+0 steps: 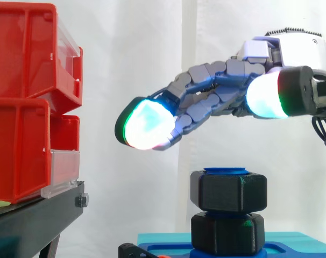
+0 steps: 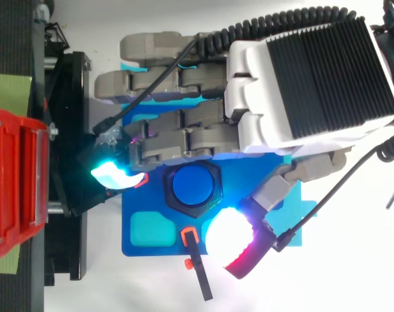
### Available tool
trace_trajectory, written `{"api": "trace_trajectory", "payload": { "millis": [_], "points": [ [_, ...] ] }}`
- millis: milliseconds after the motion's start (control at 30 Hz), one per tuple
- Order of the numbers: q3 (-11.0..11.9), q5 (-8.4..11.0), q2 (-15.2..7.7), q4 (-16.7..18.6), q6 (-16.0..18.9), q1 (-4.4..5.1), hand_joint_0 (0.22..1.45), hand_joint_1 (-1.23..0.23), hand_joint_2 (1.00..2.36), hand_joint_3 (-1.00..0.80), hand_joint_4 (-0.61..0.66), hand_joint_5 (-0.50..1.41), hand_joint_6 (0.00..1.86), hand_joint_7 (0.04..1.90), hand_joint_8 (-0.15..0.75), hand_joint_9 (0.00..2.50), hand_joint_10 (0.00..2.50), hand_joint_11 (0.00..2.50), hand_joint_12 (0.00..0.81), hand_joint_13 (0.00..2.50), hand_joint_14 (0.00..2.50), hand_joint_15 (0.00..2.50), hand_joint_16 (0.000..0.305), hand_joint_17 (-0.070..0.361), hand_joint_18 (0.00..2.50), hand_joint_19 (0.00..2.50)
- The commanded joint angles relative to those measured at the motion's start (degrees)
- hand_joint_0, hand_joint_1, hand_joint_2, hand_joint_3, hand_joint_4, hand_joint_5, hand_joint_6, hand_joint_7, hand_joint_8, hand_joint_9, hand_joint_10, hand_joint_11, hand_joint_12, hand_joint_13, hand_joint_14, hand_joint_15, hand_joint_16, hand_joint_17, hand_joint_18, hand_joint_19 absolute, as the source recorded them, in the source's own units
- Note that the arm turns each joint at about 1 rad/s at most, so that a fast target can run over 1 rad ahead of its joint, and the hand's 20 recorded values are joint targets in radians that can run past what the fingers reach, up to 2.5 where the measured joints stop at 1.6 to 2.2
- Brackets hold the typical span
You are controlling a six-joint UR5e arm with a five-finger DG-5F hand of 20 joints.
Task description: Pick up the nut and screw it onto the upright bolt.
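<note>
Side view: the black nut (image 1: 228, 192) sits around the upright blue bolt (image 1: 226, 171), near its top, above a second black hex piece (image 1: 227, 232) on the blue base plate (image 2: 133, 201). The hand (image 1: 222, 91) hovers above, clear of the nut, fingers loosely extended, holding nothing. Red bins (image 1: 23, 107) stand at left.

Bright, even light whitens the curtain (image 1: 125, 70); glowing pads (image 1: 147, 126) on the hand (image 1: 222, 88) flare with glare.

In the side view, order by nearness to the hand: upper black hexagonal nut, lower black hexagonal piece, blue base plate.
1. Upper black hexagonal nut, below the hand.
2. Lower black hexagonal piece, underneath it.
3. Blue base plate, lowest.
</note>
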Motion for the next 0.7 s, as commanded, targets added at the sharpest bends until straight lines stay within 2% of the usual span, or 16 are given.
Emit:
{"api": "trace_trajectory", "payload": {
  "millis": [0, 667],
  "points": [
    [-1.8, 0.65, 0.0, 1.67, 0.14, 0.29, 0.46, -0.35, 1.0, -0.5, 0.1, -0.2, 0.5, 0.56, 0.172, 0.26, 0.0, 0.0, 0.298, 0.06, 0.0, 0.0, 0.034, 0.076, 0.0, 0.0],
    [-1.98, 1.26, 0.0, 2.29, 0.41, 0.82, 0.47, -0.36, 1.0, -0.5, 0.13, -0.19, 0.5, 0.6, 0.188, 0.31, 0.0, 0.0, 0.303, 0.11, 0.0, 0.0, 0.035, 0.078, 0.0, 0.0]
  ]
}}
